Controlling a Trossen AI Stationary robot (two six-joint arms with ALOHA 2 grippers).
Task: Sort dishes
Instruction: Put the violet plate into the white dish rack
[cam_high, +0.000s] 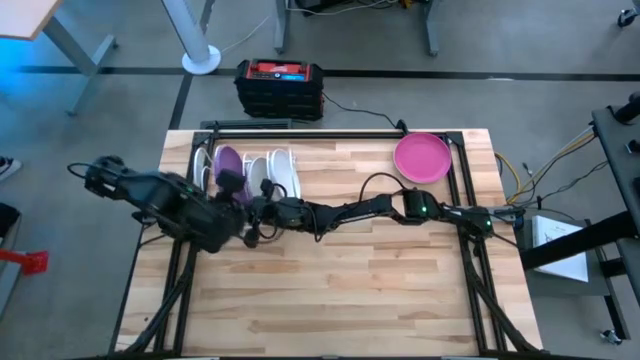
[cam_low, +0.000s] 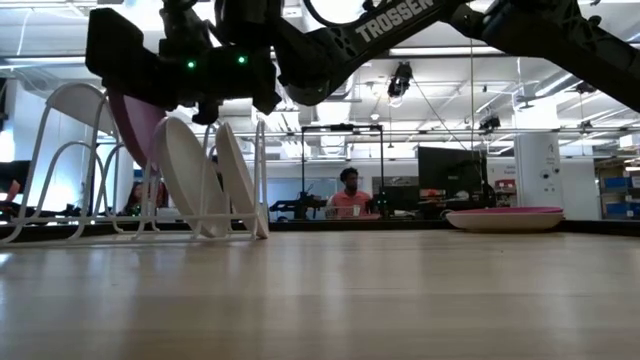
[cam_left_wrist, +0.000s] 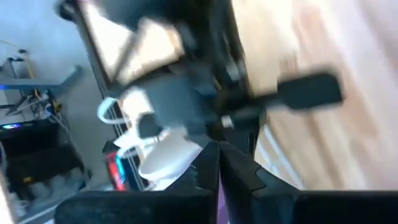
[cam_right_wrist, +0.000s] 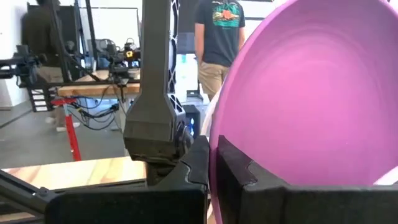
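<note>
Wooden table (cam_high: 330, 290) held a white wire rack (cam_high: 205, 160) with several racked dishes; right gripper (cam_high: 243, 203) clamped a purple plate (cam_right_wrist: 311, 93); a round magenta plate (cam_high: 422, 157) waited apart.

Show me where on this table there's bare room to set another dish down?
The whole near half of the table is bare wood, as is the strip between the dish rack and the pink plate. The rack corner is crowded: both grippers meet there.
</note>
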